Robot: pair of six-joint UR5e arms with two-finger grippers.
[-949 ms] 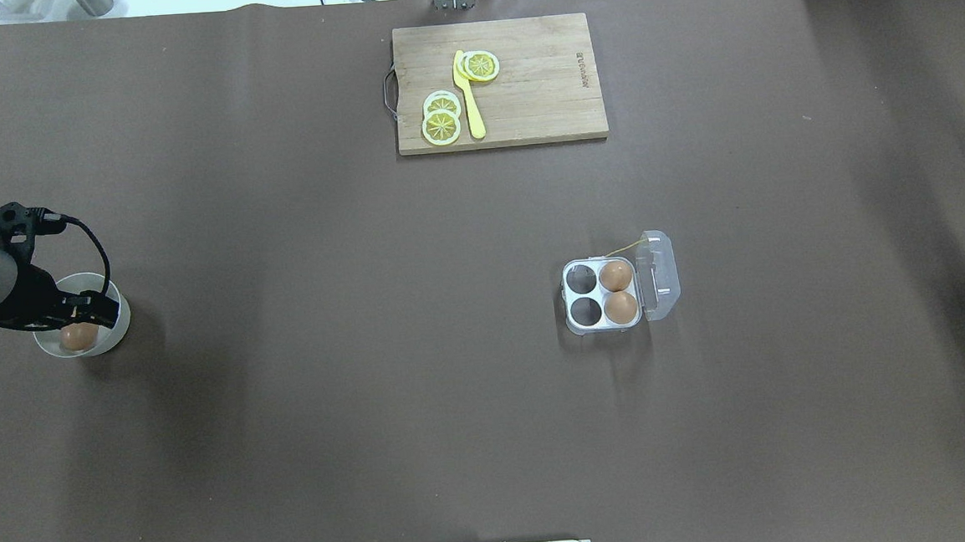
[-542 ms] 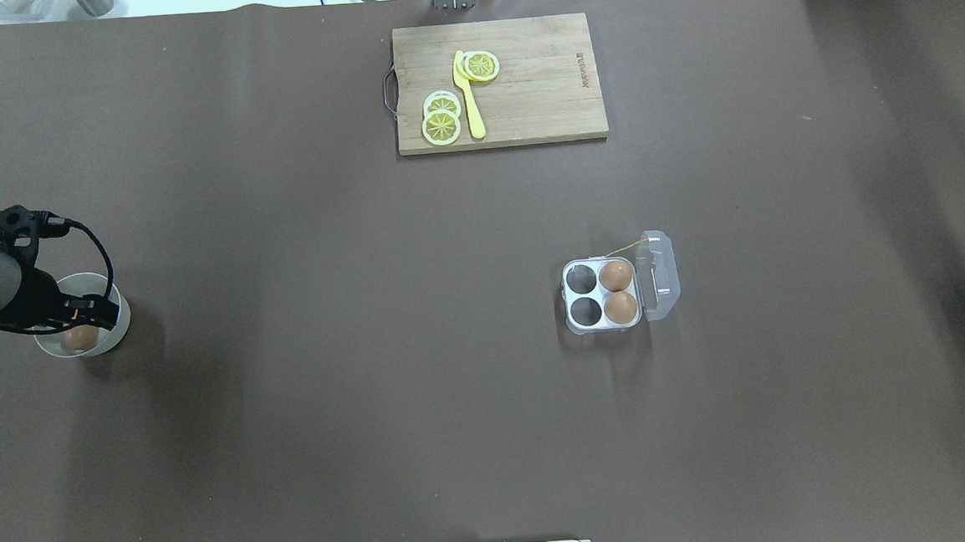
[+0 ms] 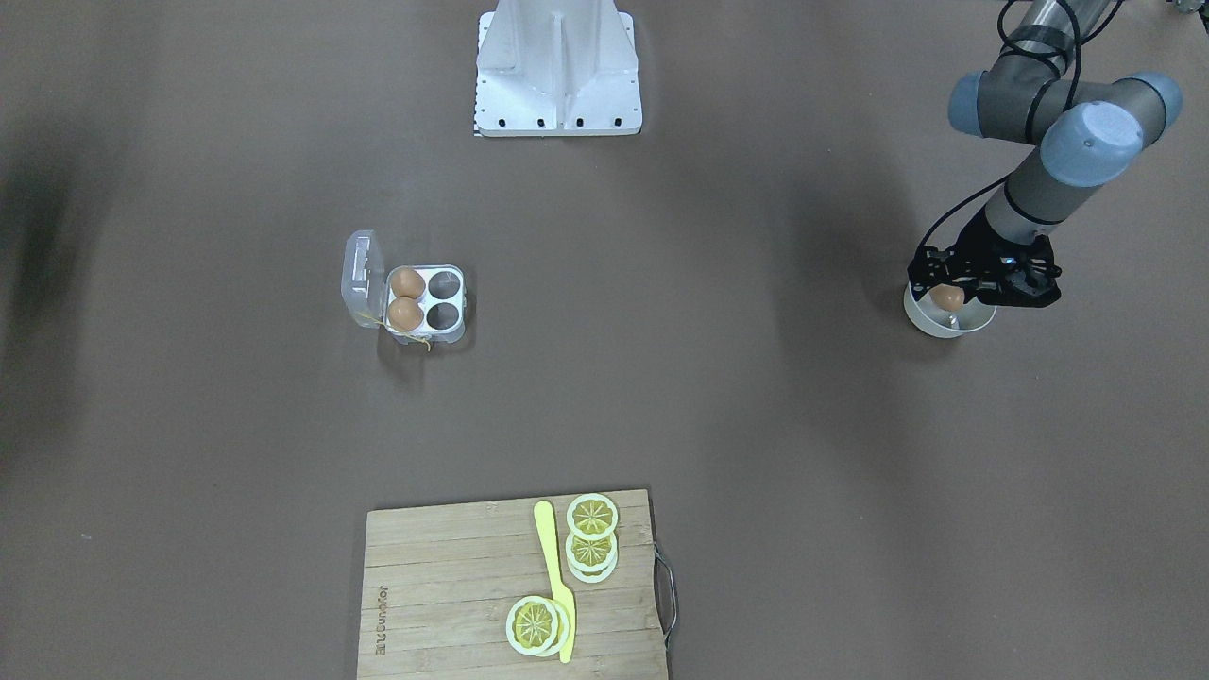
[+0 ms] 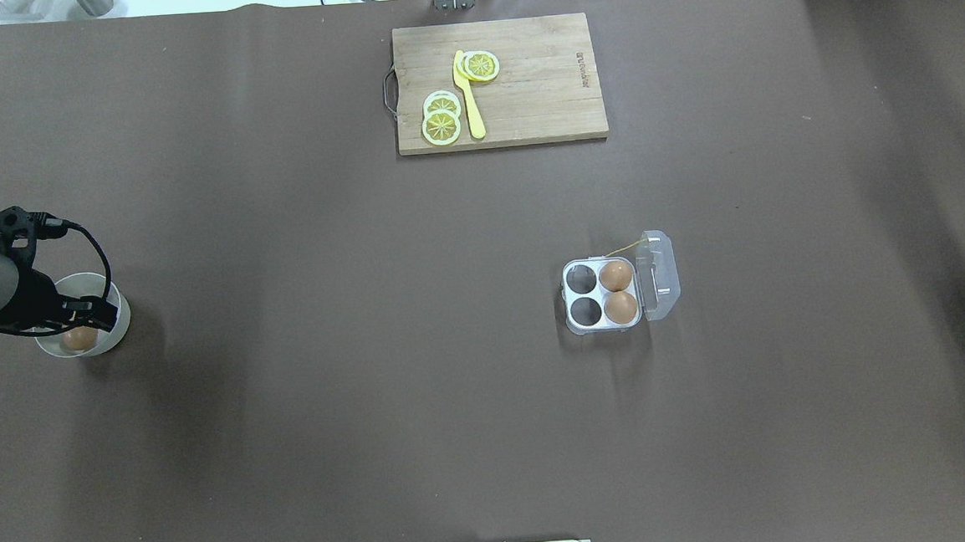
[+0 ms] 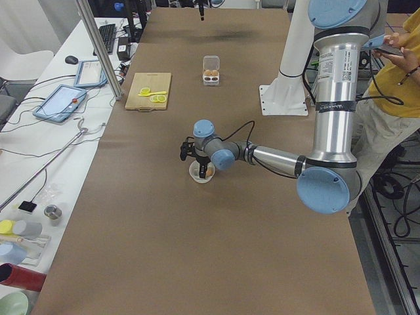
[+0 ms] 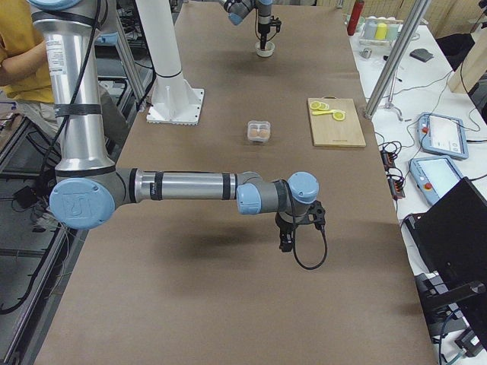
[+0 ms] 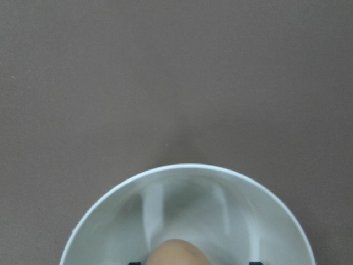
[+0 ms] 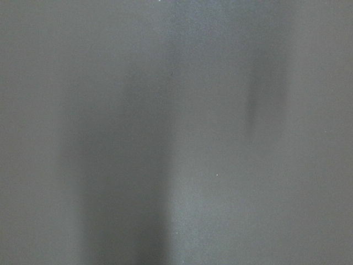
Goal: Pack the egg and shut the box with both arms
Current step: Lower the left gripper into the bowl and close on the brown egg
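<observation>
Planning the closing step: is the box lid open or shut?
Open. The lid lies flipped back beside the box, leaving two eggs and two empty cups uncovered.

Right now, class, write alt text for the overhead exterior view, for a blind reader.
At the table's left edge, the left gripper reaches into a pale bowl holding an egg. Right of centre sits the open box with two eggs on its right side; a cutting board with lemon slices lies at the far side.

Silver-grey left arm (image 3: pixel 1034 187) and right arm (image 6: pixel 183 185): light-blue caps (image 3: pixel 1086 142), black cables (image 4: pixel 101 248).
</observation>
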